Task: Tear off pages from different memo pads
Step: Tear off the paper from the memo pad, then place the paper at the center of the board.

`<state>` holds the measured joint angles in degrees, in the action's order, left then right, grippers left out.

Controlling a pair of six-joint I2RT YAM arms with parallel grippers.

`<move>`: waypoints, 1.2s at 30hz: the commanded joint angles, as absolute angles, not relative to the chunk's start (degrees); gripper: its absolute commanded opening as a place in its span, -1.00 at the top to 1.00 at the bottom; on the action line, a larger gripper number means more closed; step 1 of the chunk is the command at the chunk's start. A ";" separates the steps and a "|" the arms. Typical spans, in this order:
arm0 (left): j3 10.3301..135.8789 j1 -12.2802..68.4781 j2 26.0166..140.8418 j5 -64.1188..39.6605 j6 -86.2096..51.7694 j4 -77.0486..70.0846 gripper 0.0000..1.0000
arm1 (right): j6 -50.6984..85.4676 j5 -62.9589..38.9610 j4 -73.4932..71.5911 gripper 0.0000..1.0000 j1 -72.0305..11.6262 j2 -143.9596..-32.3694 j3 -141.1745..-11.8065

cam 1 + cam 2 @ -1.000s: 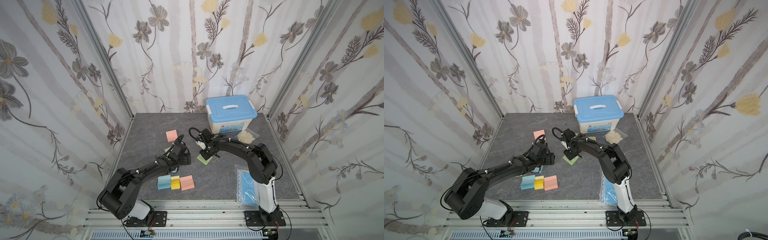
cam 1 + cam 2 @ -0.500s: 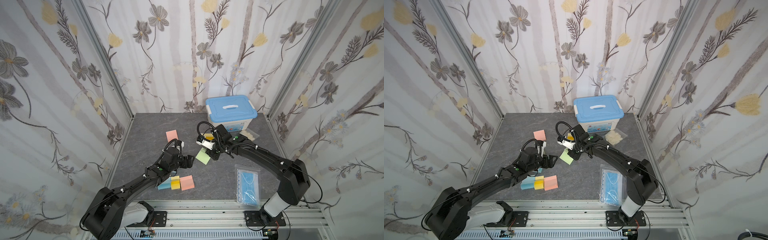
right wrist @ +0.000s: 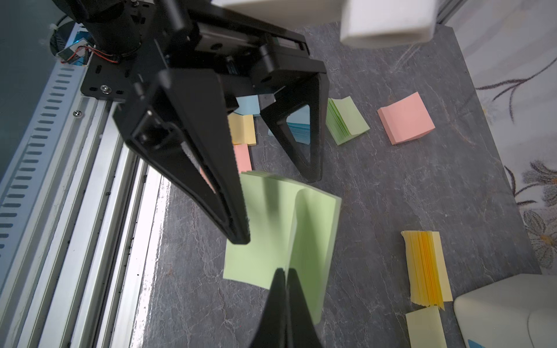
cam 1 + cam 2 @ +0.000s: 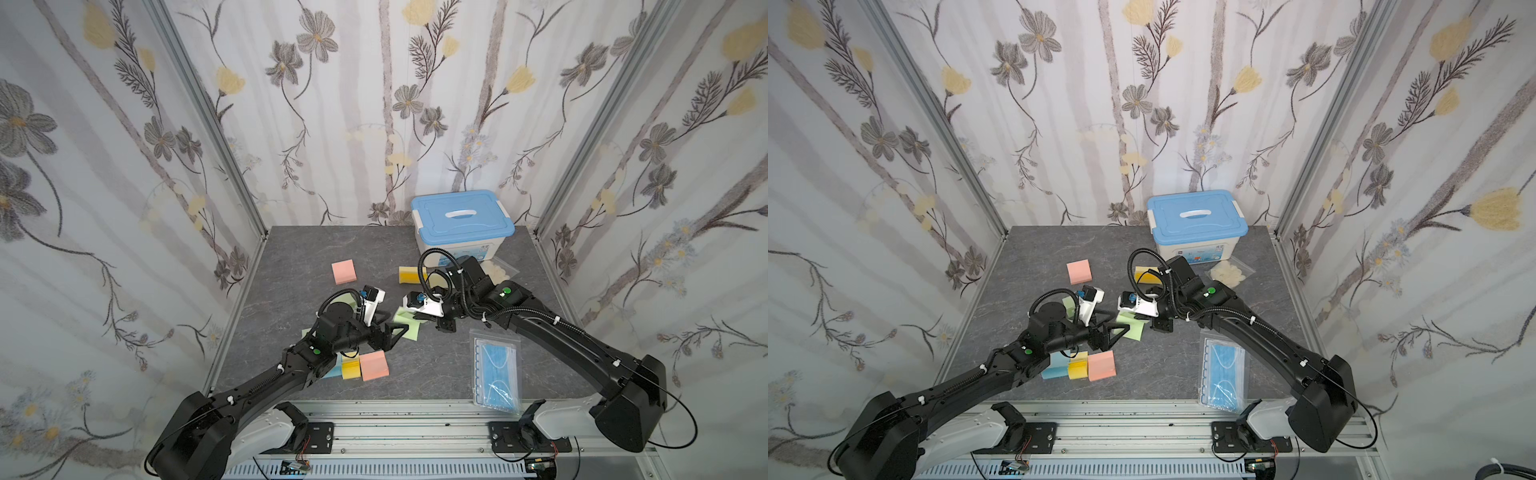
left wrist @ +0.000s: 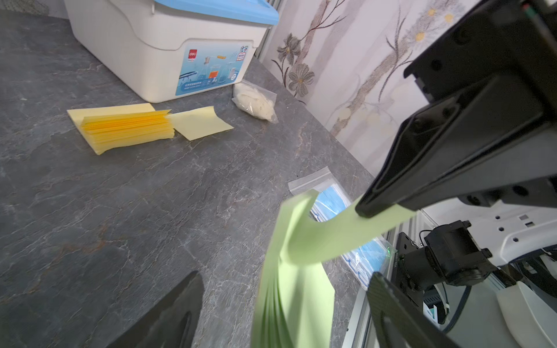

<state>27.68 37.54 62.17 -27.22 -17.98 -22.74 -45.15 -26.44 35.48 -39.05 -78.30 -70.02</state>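
Now that the right pincer [image 3: 284, 273] has clamped the top page [image 3: 313, 241] of the green memo pad [image 3: 256, 259], the left pincer [image 3: 275, 208], still apart astride it, probably must pin the pad.

The left arm [image 4: 1000, 374] partly hides the blue memo pad [image 4: 1054, 369], and the green pad [image 5: 289, 301] is blurred.

Saw a blue-lidded box [image 4: 463, 216] far back on the grey bench [image 4: 299, 257] — small clear bag [image 4: 498, 270] just beside it, mask bag [image 4: 496, 370] near the front.
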 commanded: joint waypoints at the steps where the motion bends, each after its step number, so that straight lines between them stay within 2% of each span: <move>1: 27.71 38.10 62.08 -29.57 -16.13 -25.39 -0.67 | -48.79 -31.79 34.03 1.00 -39.09 -76.87 -69.51; 3: 28.33 38.58 62.93 -30.55 -16.05 -25.06 -0.45 | -48.37 -31.18 33.93 1.00 -39.08 -76.51 -69.85; 5: 29.34 38.91 64.23 -30.76 -16.00 -24.12 0.01 | -47.75 -29.96 33.58 1.00 -38.96 -76.14 -70.22; 6: 29.67 39.12 64.69 -30.68 -16.00 -23.78 0.16 | -47.58 -29.49 33.29 1.00 -38.88 -75.95 -70.18; 10: 30.84 39.11 66.04 -29.45 -16.26 -22.28 0.63 | -45.92 -28.98 31.28 1.00 -38.05 -74.67 -69.72; 14: 31.78 39.17 66.20 -24.65 -16.40 -19.43 1.00 | -44.12 -25.27 27.92 1.00 -37.31 -73.28 -68.22; 18: 32.75 39.16 66.94 -19.93 -17.08 -17.28 1.00 | -40.66 -15.86 18.71 1.00 -37.00 -70.86 -64.52; 23: 34.59 39.11 68.59 -13.30 -17.40 -12.80 1.00 | -39.78 5.97 -3.44 1.00 -36.43 -65.52 -55.04; 25: 35.04 39.07 68.81 -10.48 -17.64 -11.49 1.00 | -42.32 9.83 -5.62 1.00 -35.41 -65.51 -54.36; 28: 35.35 38.96 68.91 -7.05 -18.14 -10.02 1.00 | -50.46 7.65 -1.37 1.00 -34.18 -68.62 -55.33; 32: 35.46 38.45 68.82 -3.21 -19.21 -8.71 1.00 | -68.45 -2.59 19.03 1.00 -31.32 -77.67 -60.73; 34: 35.19 38.24 68.44 -2.36 -19.72 -8.44 1.00 | -72.02 -3.07 26.12 1.00 -29.36 -83.04 -64.62; 36: 34.76 38.14 67.97 -2.03 -20.18 -8.48 1.00 | -74.36 -3.95 26.81 1.00 -27.51 -86.15 -65.53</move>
